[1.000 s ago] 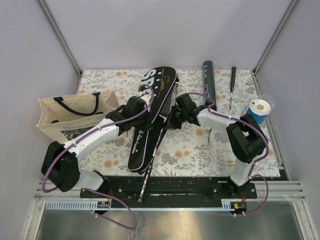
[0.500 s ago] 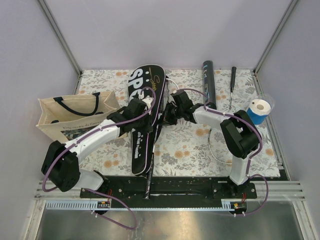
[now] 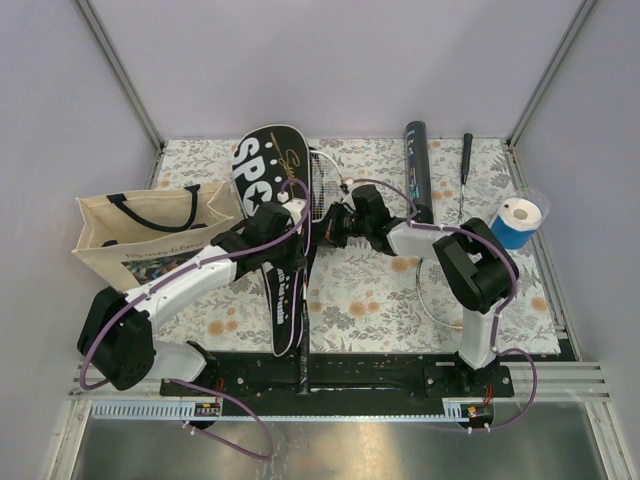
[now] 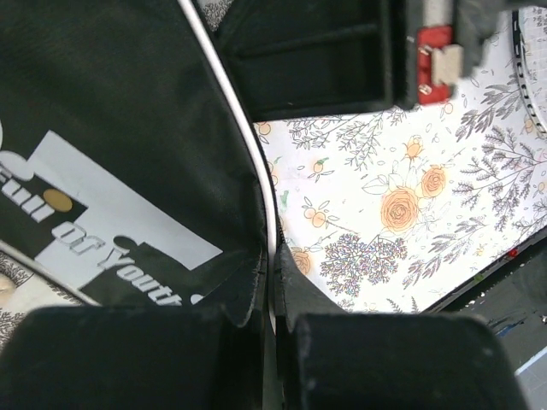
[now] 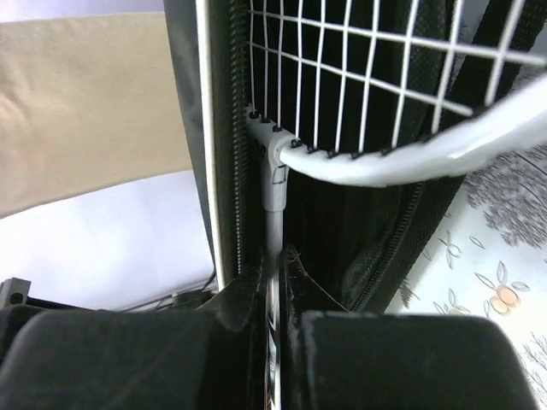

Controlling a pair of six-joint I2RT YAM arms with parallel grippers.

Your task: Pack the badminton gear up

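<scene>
The black racket cover [image 3: 268,200] lettered "SPORT" lies slanted across the mat's middle. My left gripper [image 3: 283,222] is shut on the cover's piped edge [image 4: 256,213]. The silver-framed racket [image 3: 322,178] lies half inside the open cover; its strung head [image 5: 367,77] and shaft [image 5: 272,205] show in the right wrist view. My right gripper [image 3: 335,225] is shut on the racket's shaft just below the head. The long black tube [image 3: 418,168] with teal print lies at the back right. No shuttlecocks show.
A beige tote bag [image 3: 150,232] with black handles lies at the left. A blue and white roll [image 3: 518,220] stands at the right edge. A second racket's black handle [image 3: 464,170] lies beside the tube. That racket's white-framed head lies near the right arm.
Both grippers have swung the cover and racket counter-clockwise and leftward; the cover's head end now points to the back left and more of the lettering shows.
</scene>
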